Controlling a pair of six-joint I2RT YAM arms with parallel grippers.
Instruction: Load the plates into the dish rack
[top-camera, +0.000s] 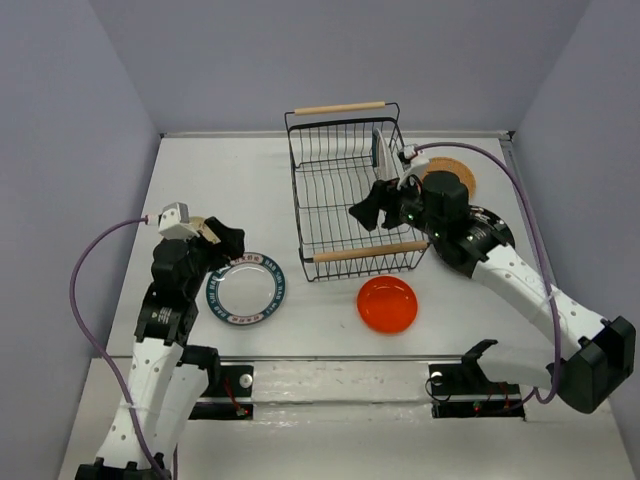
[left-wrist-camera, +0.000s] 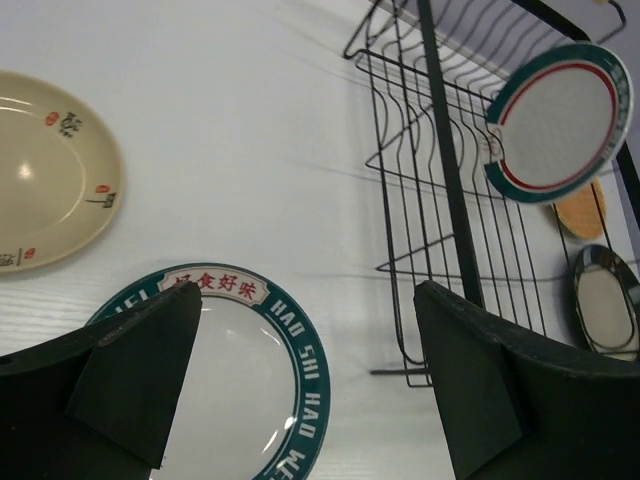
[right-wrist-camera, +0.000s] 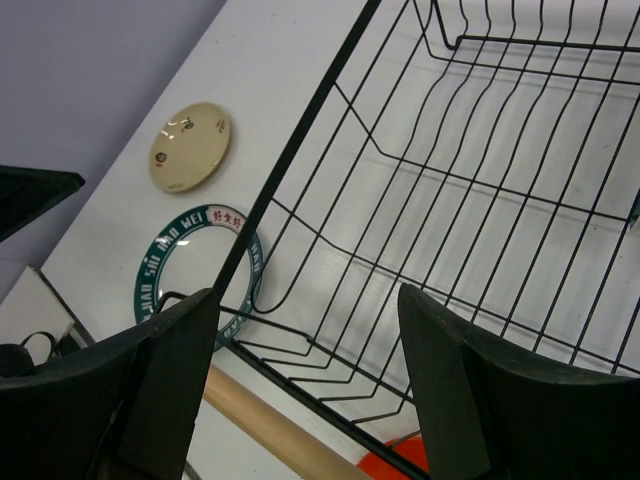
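Observation:
The black wire dish rack stands mid-table, and one green-rimmed plate stands upright in its right side; the left wrist view shows that plate too. A second green-rimmed plate lies flat left of the rack. My left gripper hovers open over its left rim, empty. A beige plate lies beyond it. An orange-red plate lies in front of the rack. My right gripper hangs open and empty over the rack's near right part.
A tan woven plate lies right of the rack, partly behind the right arm. In the left wrist view a black-rimmed plate lies near the tan one. The rack's near wooden handle sits just under the right gripper. Grey walls close in both sides.

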